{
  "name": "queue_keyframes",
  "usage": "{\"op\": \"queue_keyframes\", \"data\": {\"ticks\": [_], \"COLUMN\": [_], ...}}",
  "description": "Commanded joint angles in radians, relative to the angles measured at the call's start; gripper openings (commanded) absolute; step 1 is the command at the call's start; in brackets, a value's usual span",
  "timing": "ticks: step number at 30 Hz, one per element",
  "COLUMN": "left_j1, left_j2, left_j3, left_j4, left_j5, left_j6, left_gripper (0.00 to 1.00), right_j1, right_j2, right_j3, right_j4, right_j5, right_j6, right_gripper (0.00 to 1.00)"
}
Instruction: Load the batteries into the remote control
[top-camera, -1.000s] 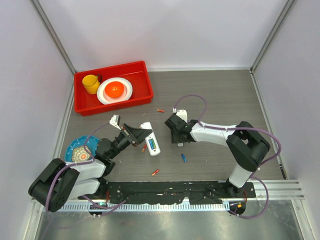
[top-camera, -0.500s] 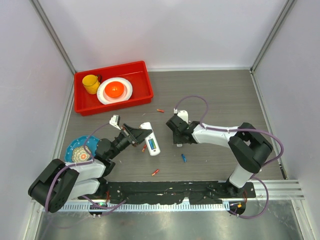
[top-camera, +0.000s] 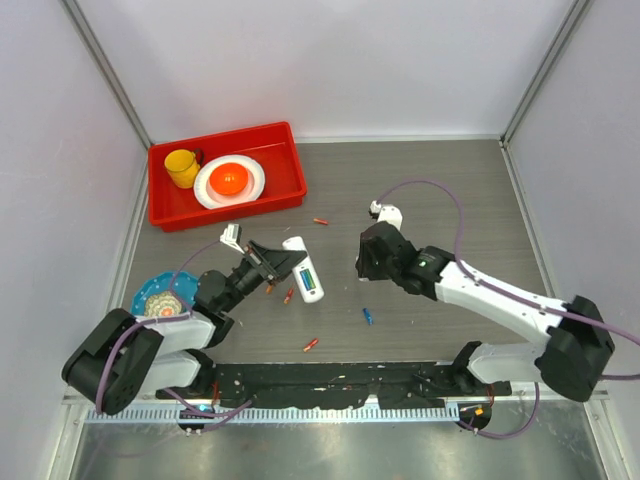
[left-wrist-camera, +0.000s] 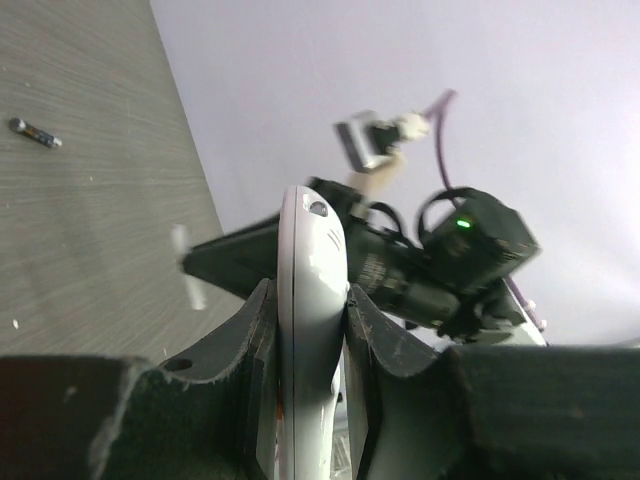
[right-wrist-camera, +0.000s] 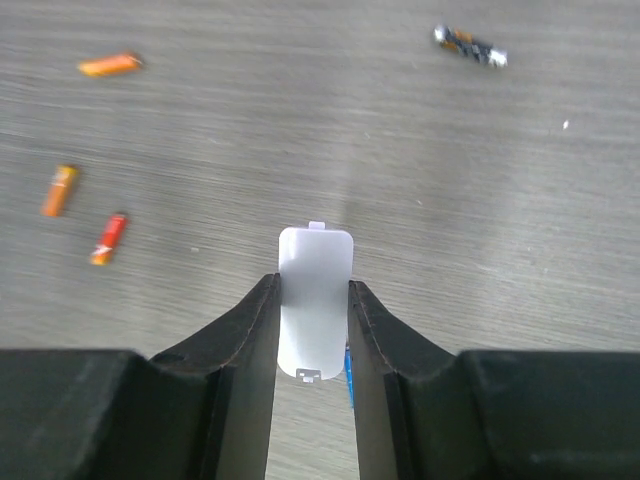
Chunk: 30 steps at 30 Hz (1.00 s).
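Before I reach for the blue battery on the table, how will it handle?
The blue battery is a tiny cylinder on its side on the flat table, so a nudge will probably roll it. Likely light and rigid; it may slip from an off-centre pinch.

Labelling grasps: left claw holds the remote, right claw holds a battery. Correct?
Not quite. The left claw does hold the remote, but the right claw holds the white cover, not a battery. The right wrist view shows the cover clamped in it.
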<state>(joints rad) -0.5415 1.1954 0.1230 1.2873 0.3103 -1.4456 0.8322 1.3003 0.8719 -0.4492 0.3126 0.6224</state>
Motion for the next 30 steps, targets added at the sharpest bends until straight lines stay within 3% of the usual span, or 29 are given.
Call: {"op": "queue_keyframes", "data": {"ticks": [1,7,13,30], "left_j1": [-0.011,-0.057,-0.098,-0.121], "left_j2": [0.07,0.219,0.285,0.311], "left_j3": [0.076,0.133,0.175,0.115], "left_j4": [0.107,0.251,0.259,0.259], "left_j5": [-0.069,-0.174,-0.232,-0.301], "left_j6": [0.042,0.054,0.086,0.102], "left_gripper": [0.0,0.0,0.0,0.0], "right_j1": [0.007,0.008,0.015,0.122], "right_j2": [-0.093,-0.082,-0.087,0.08], "right_j3": [0.068,0.234,0.389,0.466], "right_j4": [-0.078,-0.339,-0.485,-0.395], "right_j5": [-0.053,-0.115,-0.265,-0.262], "right_j6": [-0.065,-0.145,-0.21,-0.168], "right_gripper": [0.04,0.01,0.01,0.01]}}
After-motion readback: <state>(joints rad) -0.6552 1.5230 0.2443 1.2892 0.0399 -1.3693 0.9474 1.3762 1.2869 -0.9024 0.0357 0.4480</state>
